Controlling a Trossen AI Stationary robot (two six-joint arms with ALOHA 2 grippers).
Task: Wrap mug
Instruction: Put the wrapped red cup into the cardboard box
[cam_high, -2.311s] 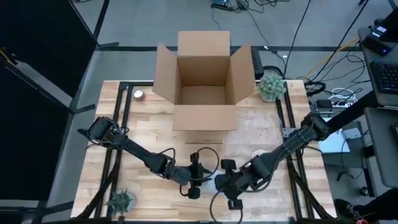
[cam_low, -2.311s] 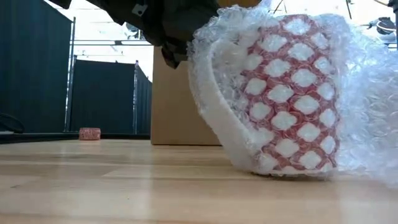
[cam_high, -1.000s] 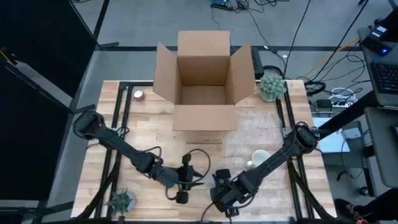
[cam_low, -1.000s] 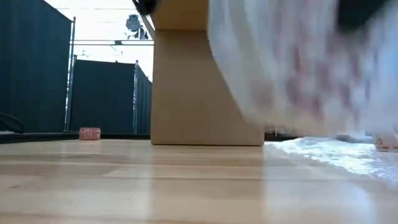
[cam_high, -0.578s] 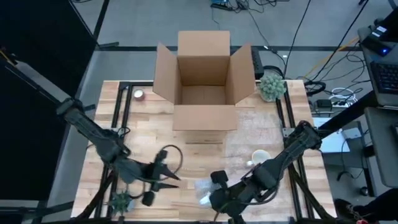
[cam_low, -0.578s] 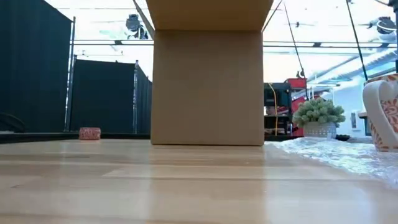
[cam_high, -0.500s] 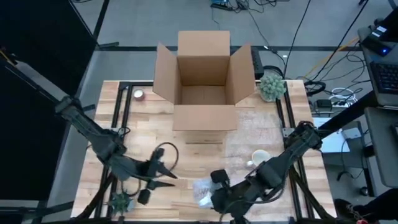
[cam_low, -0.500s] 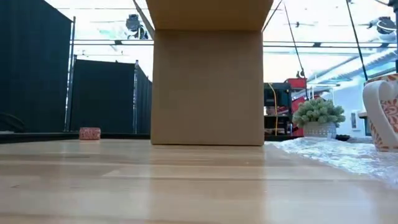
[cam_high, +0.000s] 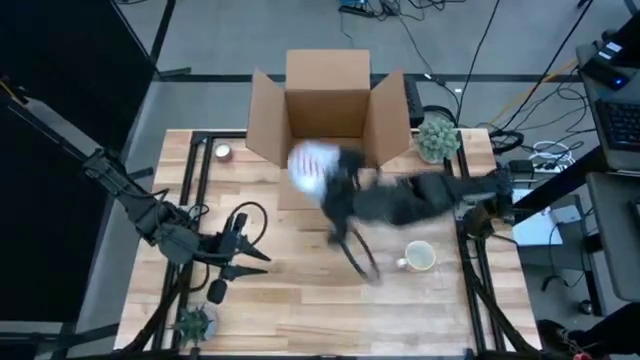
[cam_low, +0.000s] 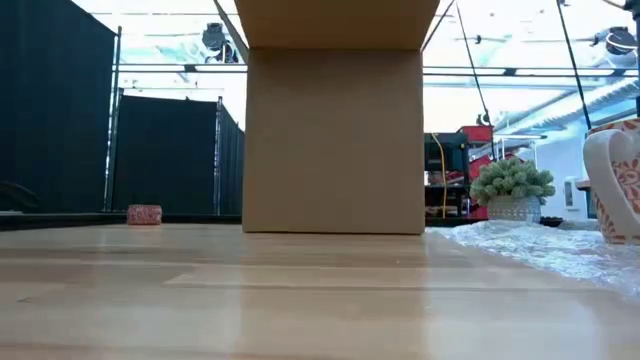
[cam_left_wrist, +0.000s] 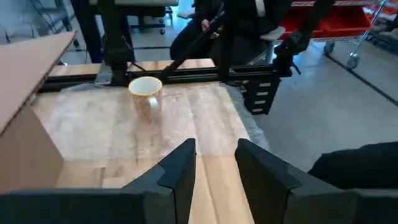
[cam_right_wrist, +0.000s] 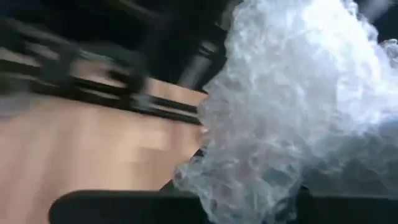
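A mug bundled in bubble wrap hangs over the front wall of the cardboard box, with my right gripper shut on it; that arm shows blurred. In the right wrist view the bundle fills most of the picture. A bare patterned mug stands upright on a flat sheet of bubble wrap at the right. My left gripper waits open near the table's left side, pointing toward that mug. My right gripper holds the bundle by its bubble wrap. The wrap spills over the fingers and hides the place of contact. The arm reaches level from the table's right side. The bundle is lifted clear of the table, at the box's front wall.
The open box stands at the far middle, flaps spread. A potted plant is at the far right, another at the near left. A small roll lies far left. Bare wood lies in the near middle.
My right gripper has carried the wrapped mug from the table's near edge up and toward the far edge, to the box's front wall, moving fast. My left gripper has drawn back toward the table's left edge, away from the bundle.
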